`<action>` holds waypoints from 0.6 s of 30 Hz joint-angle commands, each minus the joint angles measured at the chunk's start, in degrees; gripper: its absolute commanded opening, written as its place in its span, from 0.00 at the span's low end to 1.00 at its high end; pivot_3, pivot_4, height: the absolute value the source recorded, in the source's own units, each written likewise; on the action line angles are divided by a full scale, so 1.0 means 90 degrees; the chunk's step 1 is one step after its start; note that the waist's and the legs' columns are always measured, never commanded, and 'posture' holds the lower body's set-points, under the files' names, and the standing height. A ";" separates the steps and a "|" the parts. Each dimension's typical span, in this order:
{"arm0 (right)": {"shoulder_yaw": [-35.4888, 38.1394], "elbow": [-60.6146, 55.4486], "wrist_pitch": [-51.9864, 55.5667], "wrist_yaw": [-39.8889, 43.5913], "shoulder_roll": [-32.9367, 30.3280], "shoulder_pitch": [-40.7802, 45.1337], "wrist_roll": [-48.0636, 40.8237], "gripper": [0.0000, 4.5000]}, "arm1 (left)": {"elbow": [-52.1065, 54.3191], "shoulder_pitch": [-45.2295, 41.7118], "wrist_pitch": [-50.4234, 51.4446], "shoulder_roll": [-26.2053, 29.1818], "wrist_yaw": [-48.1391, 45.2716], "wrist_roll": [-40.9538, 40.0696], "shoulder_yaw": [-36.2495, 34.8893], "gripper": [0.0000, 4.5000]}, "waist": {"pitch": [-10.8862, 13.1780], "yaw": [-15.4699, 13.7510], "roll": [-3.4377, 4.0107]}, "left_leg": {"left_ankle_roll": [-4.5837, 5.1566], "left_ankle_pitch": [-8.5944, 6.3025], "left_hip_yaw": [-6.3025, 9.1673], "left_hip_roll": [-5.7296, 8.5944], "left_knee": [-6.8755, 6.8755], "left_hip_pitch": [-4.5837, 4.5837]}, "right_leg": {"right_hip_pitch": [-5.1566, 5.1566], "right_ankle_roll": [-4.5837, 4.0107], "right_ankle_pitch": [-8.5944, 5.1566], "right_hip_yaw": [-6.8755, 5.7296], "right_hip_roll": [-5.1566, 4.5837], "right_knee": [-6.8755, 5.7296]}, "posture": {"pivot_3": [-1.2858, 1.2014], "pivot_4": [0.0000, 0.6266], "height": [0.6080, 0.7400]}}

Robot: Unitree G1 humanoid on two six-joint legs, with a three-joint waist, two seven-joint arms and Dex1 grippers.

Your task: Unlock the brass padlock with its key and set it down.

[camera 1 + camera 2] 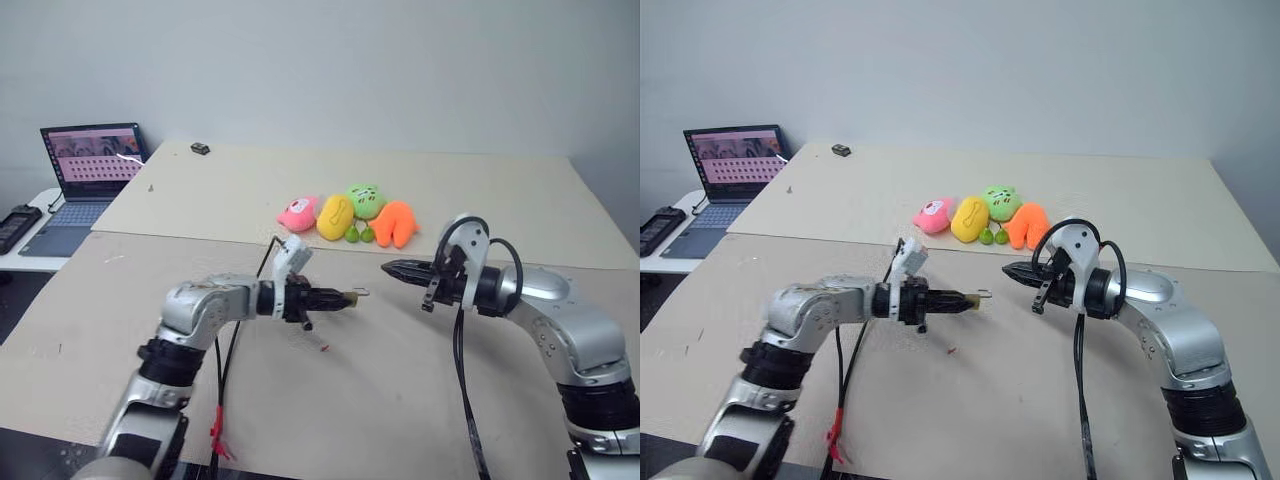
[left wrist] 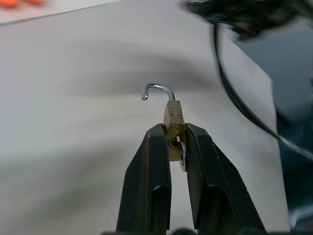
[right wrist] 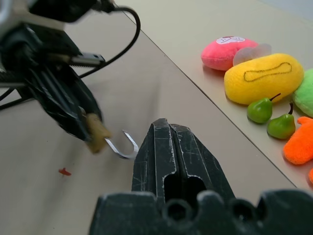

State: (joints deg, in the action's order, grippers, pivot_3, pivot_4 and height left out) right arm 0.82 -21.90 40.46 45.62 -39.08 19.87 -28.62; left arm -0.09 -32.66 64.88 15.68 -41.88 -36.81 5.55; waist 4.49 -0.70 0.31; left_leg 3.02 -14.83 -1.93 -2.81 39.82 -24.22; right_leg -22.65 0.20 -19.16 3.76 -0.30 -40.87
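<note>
Firmly between left tool point(image 2: 171, 142) fingers — brass padlock point(image 2: 173, 122)

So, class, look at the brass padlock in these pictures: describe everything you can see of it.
The brass padlock is a small golden-brass block with a thin silver shackle. The shackle is sprung open: its hooked end hangs free of the body. A silver key sits in the keyhole at the lock's base. The left hand clamps the body between its two black fingers and holds it in the air above the beige table, shackle pointing toward the shut right hand, which is not touching it.
</note>
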 commanded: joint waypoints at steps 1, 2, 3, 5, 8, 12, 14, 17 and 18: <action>0.0313 -0.0167 -0.0010 -0.0097 -0.0052 -0.0120 -0.0114 0.01 | -0.0089 -0.0225 0.1007 -0.0460 0.0731 -0.0457 -0.0722 0.00 | 0.0000 0.0015 -0.0001 | 0.0003 -0.0002 0.0006 -0.0002 0.0001 -0.0003 | 0.0005 0.0000 0.0000 -0.0001 0.0001 0.0007 | 0.52 0.24 0.27; 0.0313 -0.0159 -0.0026 -0.0098 -0.0066 -0.0143 -0.0103 0.01 | -0.0138 -0.0248 0.1170 -0.0558 0.0845 -0.0511 -0.0833 0.00 | 0.0000 0.0021 0.0000 | 0.0005 -0.0003 0.0008 -0.0001 -0.0003 -0.0001 | 0.0006 0.0000 0.0000 -0.0001 0.0001 0.0010 | 0.52 0.24 0.27; 0.0321 -0.0171 -0.0019 -0.0110 -0.0071 -0.0157 -0.0113 0.01 | -0.0299 -0.0323 0.1451 -0.0739 0.1064 -0.0573 -0.1101 0.00 | 0.0001 0.0031 -0.0001 | 0.0006 -0.0004 0.0008 -0.0002 -0.0005 0.0001 | 0.0007 0.0000 0.0000 -0.0001 0.0001 0.0013 | 0.52 0.24 0.27; 0.0350 -0.0198 0.0017 -0.0142 -0.0069 -0.0143 -0.0154 0.01 | -0.0791 -0.0511 0.1944 -0.1057 0.1592 -0.0516 -0.1635 0.00 | 0.0004 0.0026 -0.0007 | 0.0006 -0.0004 0.0012 -0.0002 -0.0006 0.0001 | 0.0015 0.0000 0.0000 -0.0004 0.0001 0.0015 | 0.52 0.24 0.27; 0.0377 -0.0214 0.0039 -0.0210 -0.0066 -0.0108 -0.0154 0.01 | -0.1430 -0.0754 0.2569 -0.1453 0.2353 -0.0250 -0.2452 0.00 | 0.0008 0.0035 -0.0014 | 0.0005 -0.0003 0.0019 0.0001 -0.0004 0.0007 | 0.0027 0.0000 0.0000 -0.0012 0.0000 0.0025 | 0.52 0.24 0.27; 0.0374 -0.0268 0.0075 -0.0263 -0.0111 -0.0094 -0.0170 0.01 | -0.1648 -0.0889 0.3028 -0.1777 0.2886 -0.0242 -0.3119 0.00 | 0.0011 0.0063 -0.0017 | 0.0000 0.0000 0.0019 0.0002 -0.0005 0.0012 | 0.0035 0.0001 0.0000 -0.0012 -0.0001 0.0032 | 0.52 0.24 0.27; 0.0375 -0.0310 0.0133 -0.0301 -0.0131 -0.0051 -0.0192 0.01 | -0.1610 -0.0802 0.3069 -0.1792 0.3033 -0.0395 -0.3085 0.00 | 0.0010 0.0065 -0.0017 | -0.0007 0.0004 0.0020 0.0002 -0.0006 0.0008 | 0.0033 0.0000 0.0000 -0.0013 -0.0002 0.0034 | 0.52 0.24 0.27; 0.0365 -0.0349 0.0192 -0.0324 -0.0148 -0.0009 -0.0209 0.01 | -0.1525 -0.0661 0.3069 -0.1729 0.3122 -0.0525 -0.2930 0.00 | 0.0010 0.0064 -0.0016 | -0.0033 0.0019 0.0020 0.0000 -0.0011 0.0009 | 0.0034 0.0000 0.0000 -0.0012 -0.0008 0.0034 | 0.52 0.24 0.27; 0.0361 -0.0362 0.0208 -0.0325 -0.0158 -0.0003 -0.0211 0.01 | -0.1507 -0.0619 0.3069 -0.1699 0.3151 -0.0563 -0.2897 0.00 | 0.0010 0.0066 -0.0016 | -0.0036 0.0020 0.0020 0.0000 -0.0012 0.0009 | 0.0034 0.0000 0.0000 -0.0012 -0.0010 0.0034 | 0.52 0.24 0.27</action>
State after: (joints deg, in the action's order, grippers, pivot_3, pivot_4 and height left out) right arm 2.73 -22.62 41.95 43.02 -39.82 18.34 -29.58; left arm -14.93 -38.56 92.20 -0.18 -13.87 -40.16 -21.03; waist 4.58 -0.11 0.17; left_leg 2.68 -14.64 -1.75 -2.80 39.70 -24.14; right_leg -22.34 0.20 -19.16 3.65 -0.40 -40.56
